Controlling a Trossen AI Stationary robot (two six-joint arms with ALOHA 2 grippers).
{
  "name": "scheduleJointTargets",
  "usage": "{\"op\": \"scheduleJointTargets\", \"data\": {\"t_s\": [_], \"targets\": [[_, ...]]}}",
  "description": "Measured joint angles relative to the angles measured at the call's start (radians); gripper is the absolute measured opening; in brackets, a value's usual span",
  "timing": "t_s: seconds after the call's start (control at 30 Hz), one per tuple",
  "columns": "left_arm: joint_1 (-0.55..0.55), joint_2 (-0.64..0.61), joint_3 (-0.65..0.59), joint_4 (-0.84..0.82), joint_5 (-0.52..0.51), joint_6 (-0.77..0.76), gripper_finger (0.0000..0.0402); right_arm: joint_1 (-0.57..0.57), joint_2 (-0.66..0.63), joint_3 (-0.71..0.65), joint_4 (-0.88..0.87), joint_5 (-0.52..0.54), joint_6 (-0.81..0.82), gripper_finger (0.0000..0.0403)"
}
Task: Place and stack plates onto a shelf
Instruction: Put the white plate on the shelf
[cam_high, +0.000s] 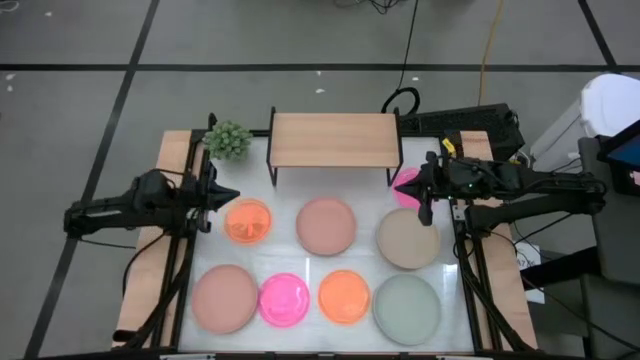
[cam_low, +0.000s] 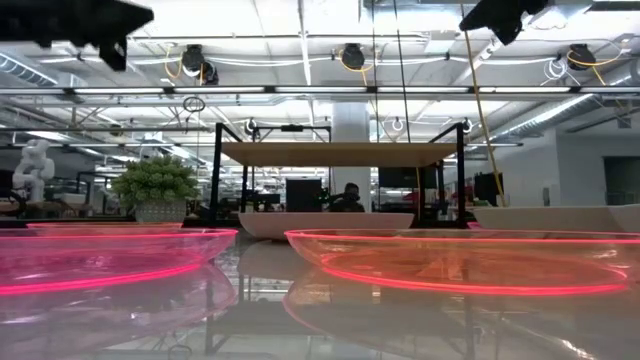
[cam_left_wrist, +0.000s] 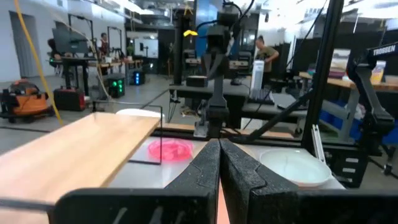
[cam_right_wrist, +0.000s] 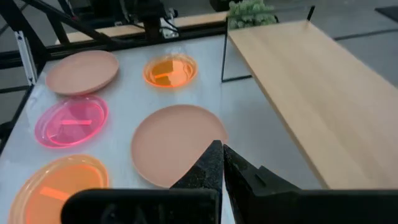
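Observation:
Eight round plates lie flat on the white table (cam_high: 300, 260). The far row holds a translucent orange plate (cam_high: 248, 220), a pink matte one (cam_high: 326, 226), a beige one (cam_high: 408, 238) and a magenta one (cam_high: 403, 187) beside the shelf's right legs. In the near row are a dusty pink plate (cam_high: 225, 298), a magenta one (cam_high: 284, 299), an orange one (cam_high: 344, 296) and a grey-green one (cam_high: 407, 308). The light-wood shelf (cam_high: 335, 138) stands bare at the far edge. My left gripper (cam_left_wrist: 219, 152) is shut, raised beside the far orange plate. My right gripper (cam_right_wrist: 221, 152) is shut, raised over the far magenta plate.
A small potted plant (cam_high: 228, 140) stands at the shelf's left end. Wooden side boards (cam_high: 175, 150) flank the white top, and black frame rails run along both sides. Cables and equipment (cam_high: 470, 125) sit behind the right arm. Workshop benches and people show beyond the table.

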Motion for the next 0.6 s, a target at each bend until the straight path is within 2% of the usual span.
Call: {"op": "scheduleJointTargets", "data": {"t_s": [0.3, 0.6], "targets": [[0.0, 0.29, 0.423, -0.308, 0.0, 0.014, 0.0017, 0.0, 0.0, -0.06, 0.0, -0.003, 0.079, 0.0], [-0.027, 0.522, 0.639, -0.462, 0.001, 0.074, 0.0017, 0.015, 0.0, -0.135, 0.0, -0.004, 0.117, 0.0]]}}
